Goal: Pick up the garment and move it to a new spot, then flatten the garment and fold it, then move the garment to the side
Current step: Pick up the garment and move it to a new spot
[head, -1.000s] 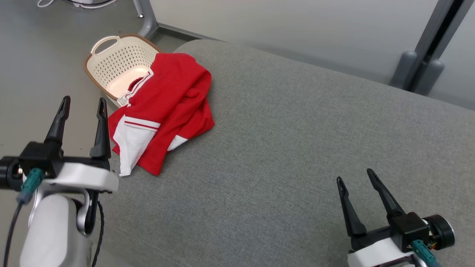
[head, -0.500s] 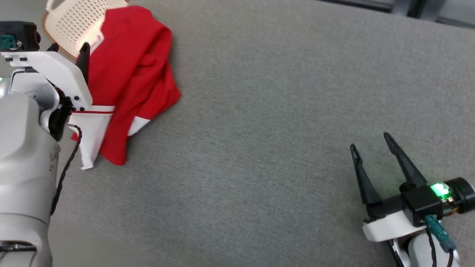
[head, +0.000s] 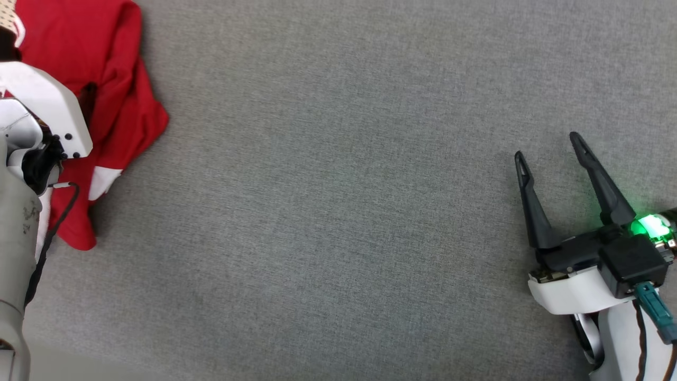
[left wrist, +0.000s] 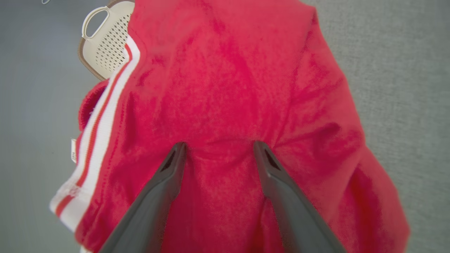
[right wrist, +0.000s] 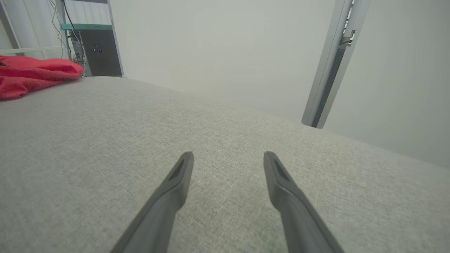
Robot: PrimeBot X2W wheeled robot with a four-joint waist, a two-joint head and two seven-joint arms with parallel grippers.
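Note:
The garment (head: 113, 69) is a crumpled red shirt with white and red trim, lying at the far left of the grey padded surface (head: 338, 211). My left arm's white wrist (head: 47, 106) covers part of it in the head view. In the left wrist view my left gripper (left wrist: 218, 147) is open, its fingertips (left wrist: 179, 149) down on the red garment (left wrist: 228, 88), with a fold of cloth between them. My right gripper (head: 548, 146) is open and holds nothing, far from the shirt at the right. The right wrist view has that gripper (right wrist: 228, 154) low over bare grey cloth, the garment (right wrist: 31, 75) far off to the left.
A cream perforated basket (left wrist: 105, 38) with a brown rim sits on the floor past the garment's far end. A pale wall and a metal post (right wrist: 330, 63) stand behind the surface. A dark cabinet (right wrist: 100, 52) stands beyond the shirt.
The head camera has tilted down, shifting the whole picture. My left gripper has gone from beside the garment to on top of it, still open. The right gripper stays open.

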